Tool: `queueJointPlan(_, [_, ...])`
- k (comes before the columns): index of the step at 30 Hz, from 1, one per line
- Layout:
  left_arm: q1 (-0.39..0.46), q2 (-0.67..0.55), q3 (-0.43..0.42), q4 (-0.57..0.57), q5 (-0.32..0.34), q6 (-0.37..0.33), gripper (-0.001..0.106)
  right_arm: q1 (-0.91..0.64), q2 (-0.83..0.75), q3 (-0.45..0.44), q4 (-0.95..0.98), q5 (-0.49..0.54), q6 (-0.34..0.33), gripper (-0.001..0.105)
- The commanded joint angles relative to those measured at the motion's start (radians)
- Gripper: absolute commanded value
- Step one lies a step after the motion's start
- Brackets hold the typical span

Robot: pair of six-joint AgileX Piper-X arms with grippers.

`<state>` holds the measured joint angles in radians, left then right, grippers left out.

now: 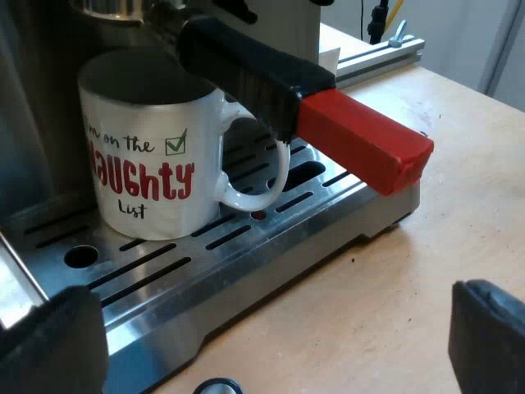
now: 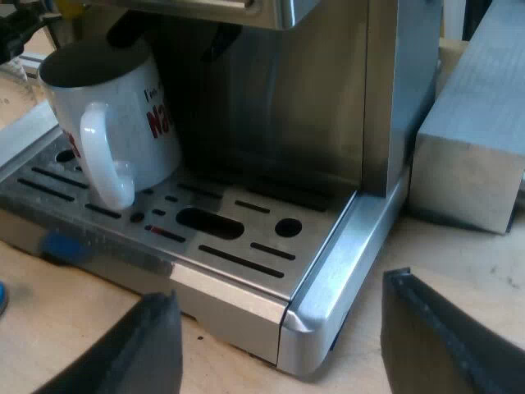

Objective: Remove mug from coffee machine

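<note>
Currently, the mug (image 1: 152,148), a white glazed ceramic cylinder with red and black lettering and a looped grip, is standing upright on the drip tray (image 1: 328,217) of the espresso machine (image 2: 271,107). The tray is a brushed steel plate with long slots and round holes. The holder's handle (image 1: 246,70), matte black and ending in a red block (image 1: 361,139), is projecting from the machine's front over the mug's rim and hiding part of it. The left pincer (image 1: 271,341) is hovering with fingers spread over the tray's front edge and the wooden tabletop (image 1: 410,271), gripping nothing. The right pincer (image 2: 283,345) is likewise holding its fingers wide apart at the tray's rounded corner, empty. From that side the mug's lettering is mostly turning out of sight. A grey block (image 2: 467,164), probably metal, is resting just beside the machine's steel side, and its far end is cut off.
</note>
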<state>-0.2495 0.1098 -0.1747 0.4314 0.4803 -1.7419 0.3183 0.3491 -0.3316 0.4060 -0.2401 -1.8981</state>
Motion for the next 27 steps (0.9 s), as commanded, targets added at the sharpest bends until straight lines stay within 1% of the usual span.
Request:
queueJointPlan(1, [-0.004, 0.002, -0.005, -0.022, 0.004, 0.005, 0.086, 0.015, -0.001, 0.023, -0.029, -0.062, -0.014, 0.055])
queueJointPlan(4, [-0.004, 0.002, -0.005, -0.022, 0.004, 0.005, 0.086, 0.070, -0.001, 0.033, -0.029, -0.068, -0.014, 0.055])
queueJointPlan(6, [-0.004, 0.002, -0.005, -0.022, 0.004, 0.005, 0.086, 0.121, -0.001, 0.036, -0.029, -0.047, -0.014, 0.059])
queueJointPlan(8, [-0.004, 0.002, -0.005, -0.022, 0.004, 0.005, 0.086, 0.194, -0.001, 0.045, -0.061, 0.019, -0.014, 0.065])
queueJointPlan(13, [-0.004, 0.002, -0.005, -0.022, 0.004, 0.005, 0.086, 0.339, 0.006, 0.046, -0.121, 0.160, -0.014, 0.064])
queueJointPlan(15, [-0.004, 0.002, -0.005, -0.022, 0.004, 0.005, 0.086, 0.415, 0.041, 0.046, -0.143, 0.246, -0.011, 0.064])
queueJointPlan(18, [-0.004, 0.002, -0.005, -0.025, 0.004, 0.005, 0.086, 0.492, 0.095, 0.046, -0.176, 0.301, -0.011, 0.064])
queueJointPlan(22, [-0.004, 0.002, -0.005, -0.025, 0.004, 0.005, 0.086, 0.579, 0.223, 0.046, -0.309, 0.424, -0.006, 0.065])
queueJointPlan(23, [-0.004, 0.002, -0.005, -0.025, 0.004, 0.005, 0.086, 0.584, 0.237, 0.046, -0.328, 0.439, -0.003, 0.065])
queueJointPlan(24, [-0.004, 0.002, -0.005, -0.025, 0.004, 0.005, 0.086, 0.592, 0.273, 0.046, -0.359, 0.452, 0.024, 0.065])
queueJointPlan(25, [-0.004, 0.002, -0.005, -0.025, 0.004, 0.005, 0.086, 0.593, 0.319, 0.046, -0.397, 0.465, 0.073, 0.065])
queueJointPlan(26, [-0.004, 0.002, -0.005, -0.025, 0.004, 0.005, 0.086, 0.593, 0.342, 0.046, -0.406, 0.468, 0.090, 0.065])
queueJointPlan(27, [-0.004, 0.002, -0.005, -0.025, 0.004, 0.005, 0.086, 0.593, 0.381, 0.046, -0.443, 0.469, 0.134, 0.065])
